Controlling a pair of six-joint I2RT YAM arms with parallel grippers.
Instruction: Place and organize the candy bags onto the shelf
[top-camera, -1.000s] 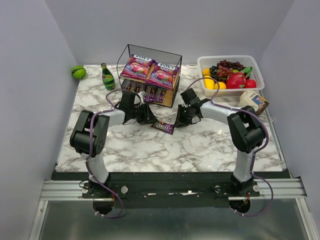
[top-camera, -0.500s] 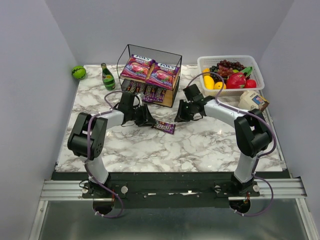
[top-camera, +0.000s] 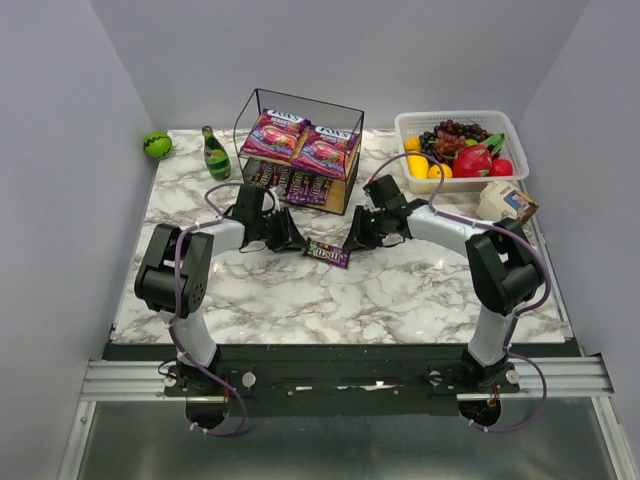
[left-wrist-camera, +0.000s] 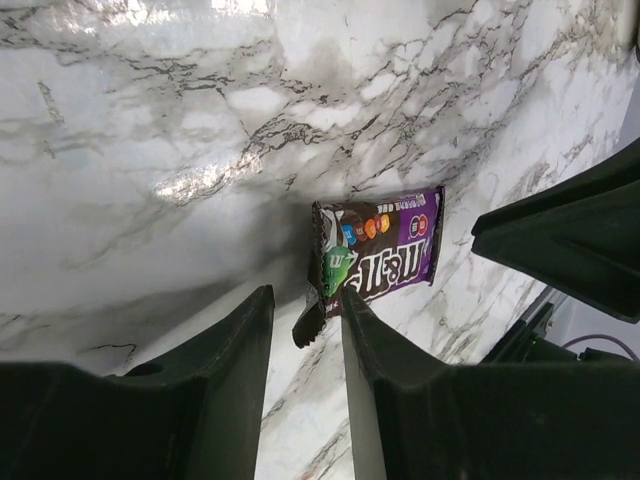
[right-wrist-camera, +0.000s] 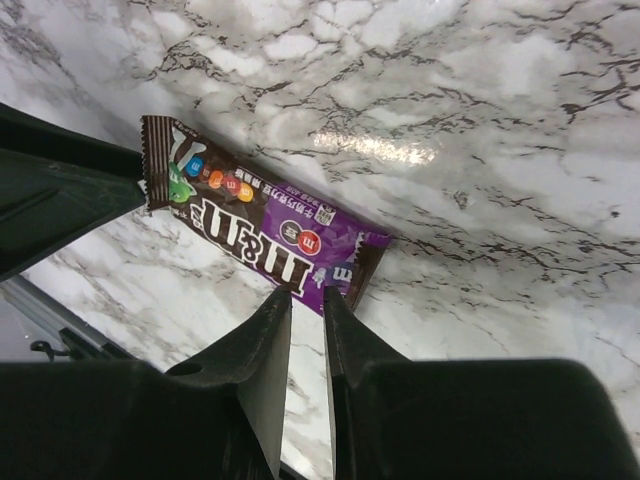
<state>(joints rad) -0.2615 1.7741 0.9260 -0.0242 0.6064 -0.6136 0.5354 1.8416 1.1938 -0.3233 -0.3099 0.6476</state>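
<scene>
One loose candy packet (top-camera: 327, 253) lies flat near the middle of the marble surface (top-camera: 300, 300), at about 6 o'clock from the shelf (top-camera: 351, 180). It is narrow and glossy. One end is dark brown with a crimped, toothed seal, and the other end is purple.

In the left wrist view the packet (left-wrist-camera: 380, 255) shows "m&m's" in large white letters, a green candy figure beside them, and a few orange and blue candies near the brown end. In the right wrist view the same packet (right-wrist-camera: 262, 230) reads upside down. It shows a row of coloured candies, small round "m" marks, and a line of fine print too small to read.

The left tool (top-camera: 296, 243) sits at the packet's 9 o'clock. Its fingers (left-wrist-camera: 240, 370) stand a little apart, and the brown crimped end rises into the gap, which is wider than the wrapper is thick.

The right tool (top-camera: 362, 236) sits at the packet's 2 o'clock. Its fingers (right-wrist-camera: 262, 350) are drawn nearly together with only a slit between them, and the tips meet the purple end. Whether they pinch the wrapper I cannot tell.

On the shelf's top board two pink-purple bags (top-camera: 273, 133) lie side by side, their lettering too small to read. A row of dark packets (top-camera: 295, 183) fills the lower board.
</scene>
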